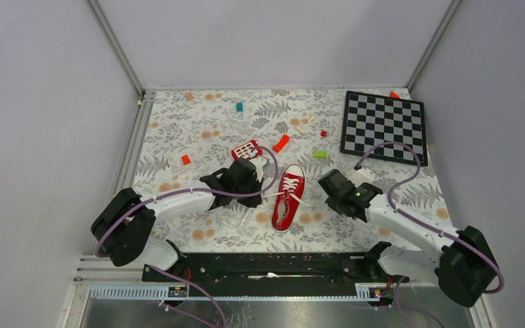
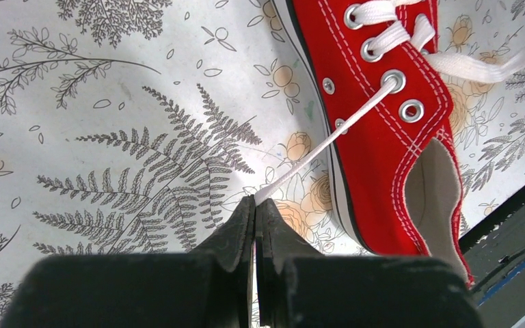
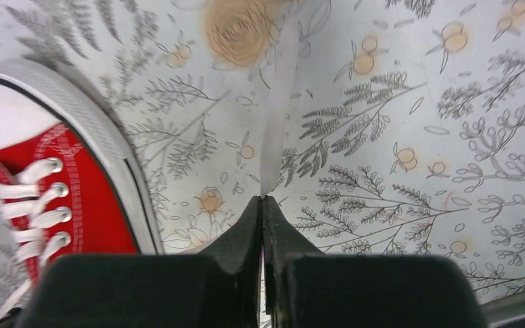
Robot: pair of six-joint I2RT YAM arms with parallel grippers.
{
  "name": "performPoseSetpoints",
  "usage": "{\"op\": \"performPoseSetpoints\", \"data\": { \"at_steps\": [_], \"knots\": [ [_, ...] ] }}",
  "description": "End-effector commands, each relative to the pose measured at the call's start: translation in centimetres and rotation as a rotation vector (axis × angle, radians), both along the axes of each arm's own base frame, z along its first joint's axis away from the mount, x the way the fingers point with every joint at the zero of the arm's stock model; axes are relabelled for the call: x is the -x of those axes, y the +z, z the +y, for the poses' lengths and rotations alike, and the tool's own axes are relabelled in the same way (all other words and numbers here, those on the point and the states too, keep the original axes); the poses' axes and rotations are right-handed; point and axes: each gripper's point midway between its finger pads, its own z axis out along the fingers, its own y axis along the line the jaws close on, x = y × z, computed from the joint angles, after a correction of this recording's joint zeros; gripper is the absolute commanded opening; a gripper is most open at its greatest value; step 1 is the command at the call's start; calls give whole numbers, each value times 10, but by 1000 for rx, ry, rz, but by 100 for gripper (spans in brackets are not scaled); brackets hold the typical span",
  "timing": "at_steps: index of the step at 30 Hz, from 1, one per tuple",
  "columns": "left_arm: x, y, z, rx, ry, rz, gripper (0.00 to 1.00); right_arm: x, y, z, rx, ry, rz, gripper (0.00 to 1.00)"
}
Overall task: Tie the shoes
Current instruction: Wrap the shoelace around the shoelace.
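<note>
Sneaker (image 1: 288, 197): red canvas, white sole, laces untied.
Left gripper (image 2: 255, 205): clamped on lace end (image 2: 328, 140).
Right gripper (image 3: 262, 201): pinching other lace (image 3: 277, 116).

From overhead I get flat, even light on the bench (image 1: 171, 137), and only soft shadows sit under the arms on either side of the sneaker (image 1: 288, 196). My left wrist view is crisp on the sneaker's canvas, with a paler, brighter patch on the bench left of it. Below it, the left end effector (image 2: 255, 205) is a dark, soft-edged mass. In the right wrist view the sneaker blurs at the frame edge, and the lace (image 3: 277, 116) right of it smears into a hazy streak.
</note>
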Motion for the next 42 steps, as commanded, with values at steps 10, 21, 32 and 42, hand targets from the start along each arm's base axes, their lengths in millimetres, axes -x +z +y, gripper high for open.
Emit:
{"op": "performPoseSetpoints", "data": {
  "at_steps": [10,21,32,42],
  "knots": [
    [-12,38,10,-30,27,-77,0,-15,66,-17,-25,55,-279,0],
    [-15,74,8,12,32,-124,0,-4,72,8,-165,98,-225,0],
    [-17,57,4,4,28,-108,0,23,24,1,-153,112,-95,0],
    [-17,16,-8,26,21,-56,0,12,49,53,-232,333,-148,62]
  ]
}}
